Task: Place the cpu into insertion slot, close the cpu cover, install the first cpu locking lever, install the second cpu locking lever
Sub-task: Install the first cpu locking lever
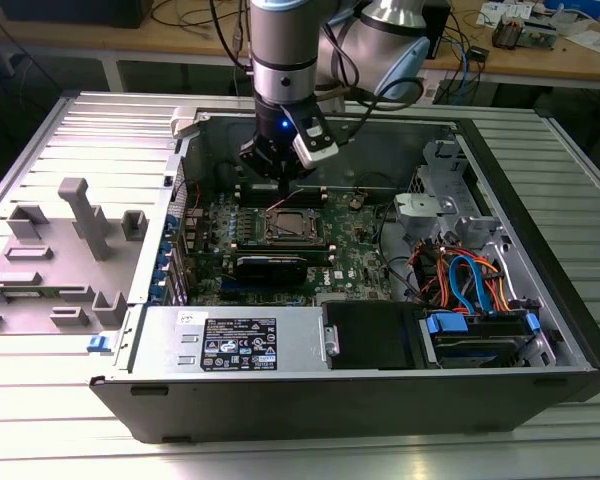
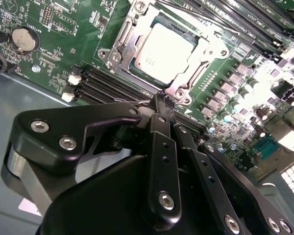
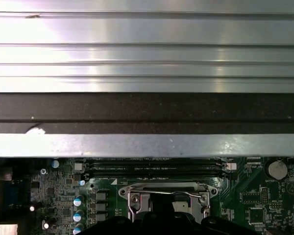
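motherboard (image 2: 88, 29): green, dotted with small silver and black parts
cpu (image 2: 162, 51): dull silver-grey top
cpu cover (image 2: 125, 41): bright silvery metal
memory slots (image 2: 108, 85): black, with white end clips
coin cell (image 2: 23, 39): silver
gripper (image 2: 165, 106): matte black, with silver screw heads
arm (image 1: 285, 40): grey and silver, with a blue light low on the wrist
computer case (image 1: 540, 260): black outer shell, grey metal inside
cables (image 1: 470, 280): blue, orange and black
power supply (image 1: 230, 340): silver-grey, with a black and white label
ribbed table (image 1: 40, 430): pale silver, striped lengthwise
fixture blocks (image 1: 80, 215): plain grey
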You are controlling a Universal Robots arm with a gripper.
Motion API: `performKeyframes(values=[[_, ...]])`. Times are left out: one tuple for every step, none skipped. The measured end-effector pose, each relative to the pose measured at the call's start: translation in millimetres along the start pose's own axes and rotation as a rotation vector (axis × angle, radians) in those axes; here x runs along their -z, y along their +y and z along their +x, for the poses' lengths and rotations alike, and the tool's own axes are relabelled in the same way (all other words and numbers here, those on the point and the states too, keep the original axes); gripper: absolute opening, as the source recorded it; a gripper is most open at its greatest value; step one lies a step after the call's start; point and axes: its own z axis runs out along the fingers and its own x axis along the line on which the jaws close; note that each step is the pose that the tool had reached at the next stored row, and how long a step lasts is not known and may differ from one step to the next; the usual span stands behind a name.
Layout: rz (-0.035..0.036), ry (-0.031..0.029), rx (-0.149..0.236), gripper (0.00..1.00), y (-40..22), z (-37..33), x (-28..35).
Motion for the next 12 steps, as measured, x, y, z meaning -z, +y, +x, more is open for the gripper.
performKeyframes(values=[[-0.0012, 0.0001, 0.000, 0.11, 0.0, 0.0, -0.6], [-0.0024, 0.0000, 0.000, 0.11, 0.2, 0.0, -1.2], [-0.0037, 0.0000, 0.000, 0.11, 0.4, 0.0, -1.7], [-0.0053, 0.0001, 0.000, 0.11, 0.7, -0.1, -2.3], [-0.0056, 0.0000, 0.000, 0.11, 1.2, -0.4, -2.6], [-0.0058, -0.0001, 0.000, 0.11, 2.1, -0.6, -2.9], [-0.0057, 0.0000, 0.000, 0.11, 3.9, -1.3, -3.4], [-0.0058, 0.0000, 0.000, 0.11, 4.5, -1.8, -3.9], [-0.0058, 0.0000, 0.000, 0.11, 4.9, -2.1, -4.3], [-0.0059, 0.0000, 0.000, 0.11, 5.4, -2.5, -4.6], [-0.0061, 0.0000, 0.000, 0.11, 6.0, -2.8, -4.9], [-0.0061, 0.0000, 0.000, 0.11, 6.8, -3.2, -5.4]])
